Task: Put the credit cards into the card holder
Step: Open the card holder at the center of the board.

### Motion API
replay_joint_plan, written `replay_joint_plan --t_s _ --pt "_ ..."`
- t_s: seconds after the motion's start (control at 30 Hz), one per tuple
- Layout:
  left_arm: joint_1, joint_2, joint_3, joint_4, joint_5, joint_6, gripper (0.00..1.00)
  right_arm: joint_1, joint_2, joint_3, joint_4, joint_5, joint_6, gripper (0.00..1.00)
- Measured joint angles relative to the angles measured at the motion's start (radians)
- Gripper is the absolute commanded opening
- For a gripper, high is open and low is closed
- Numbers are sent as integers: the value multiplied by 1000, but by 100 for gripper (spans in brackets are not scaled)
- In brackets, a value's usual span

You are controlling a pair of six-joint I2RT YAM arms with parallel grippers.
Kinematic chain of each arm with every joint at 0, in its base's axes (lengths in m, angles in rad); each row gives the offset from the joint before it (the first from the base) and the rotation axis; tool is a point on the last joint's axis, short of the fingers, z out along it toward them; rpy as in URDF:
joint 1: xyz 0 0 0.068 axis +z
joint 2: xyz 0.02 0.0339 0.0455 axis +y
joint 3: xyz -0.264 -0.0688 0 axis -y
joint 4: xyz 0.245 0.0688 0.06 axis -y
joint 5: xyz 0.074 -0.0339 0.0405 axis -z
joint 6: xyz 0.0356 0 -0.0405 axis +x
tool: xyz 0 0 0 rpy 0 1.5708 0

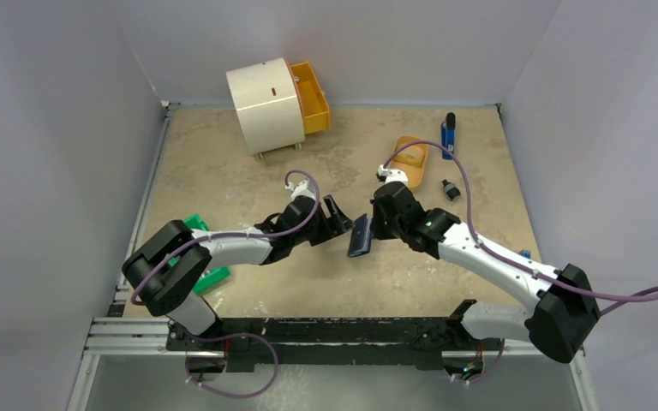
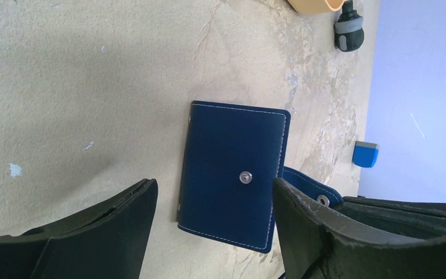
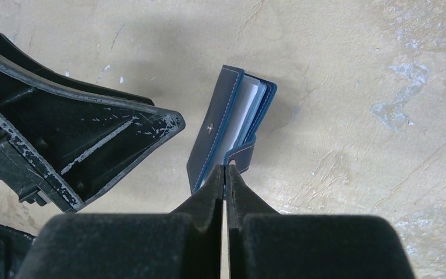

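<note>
Right claw (image 3: 225,170) closed, gripping snap tab (image 3: 243,156) of navy card holder (image 3: 212,139), left claw (image 2: 215,185) open, jaws standing just short of it

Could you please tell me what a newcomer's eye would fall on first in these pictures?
First, the small dark navy-blue folding wallet at mid-table, where both arms meet. The right pincer is shut on its snap tab, and the left pincer stands open just beside it. Next comes the large cream cylindrical cabinet at the back, with its yellow-orange drawer sticking out.
</note>
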Motion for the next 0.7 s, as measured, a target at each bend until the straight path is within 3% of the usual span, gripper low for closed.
replay_joint_plan --t_s 0.5,0.7 --pt "-14 10 50 11 42 35 72 0 -33 0 13 -26 -2 0" --pt "-21 48 65 5 44 44 65 0 -33 0 14 -27 -2 0"
